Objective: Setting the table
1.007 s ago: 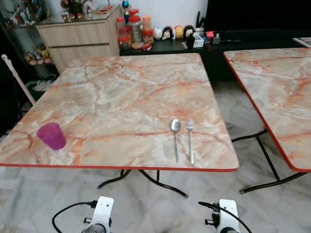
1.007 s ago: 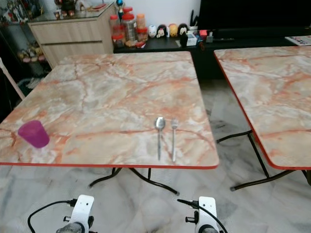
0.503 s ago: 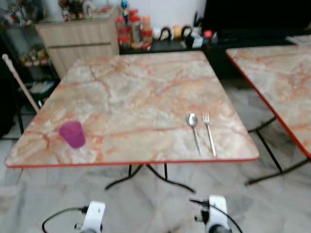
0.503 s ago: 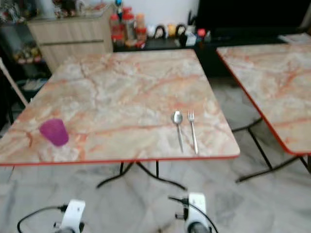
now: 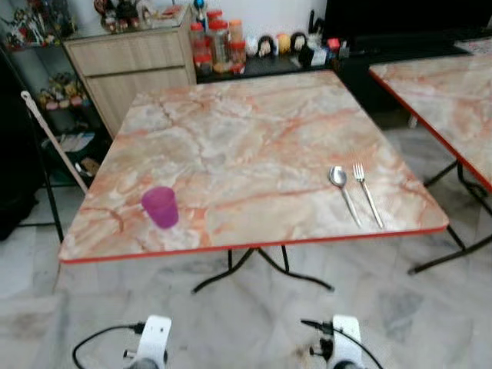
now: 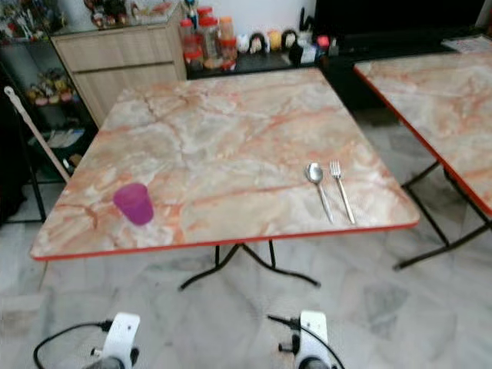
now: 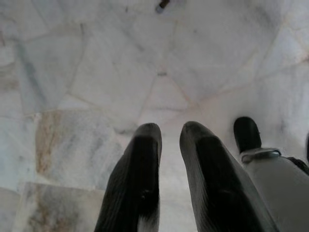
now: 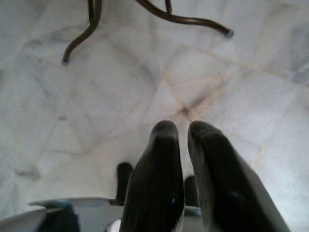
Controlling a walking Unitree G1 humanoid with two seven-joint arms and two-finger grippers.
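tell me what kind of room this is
Probably a home dining or living area: two marble-patterned folding tables on a marble floor, one set with a spoon, a fork and a purple cup, and a wooden cabinet with jars and figurines behind.

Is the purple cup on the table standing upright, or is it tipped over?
Upright. The purple cup stands on its narrower base on the table, with its wider round rim facing up. Whether it holds anything, I cannot tell.

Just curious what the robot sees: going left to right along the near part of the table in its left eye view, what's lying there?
Purple cup → spoon → fork, all on the marble table.
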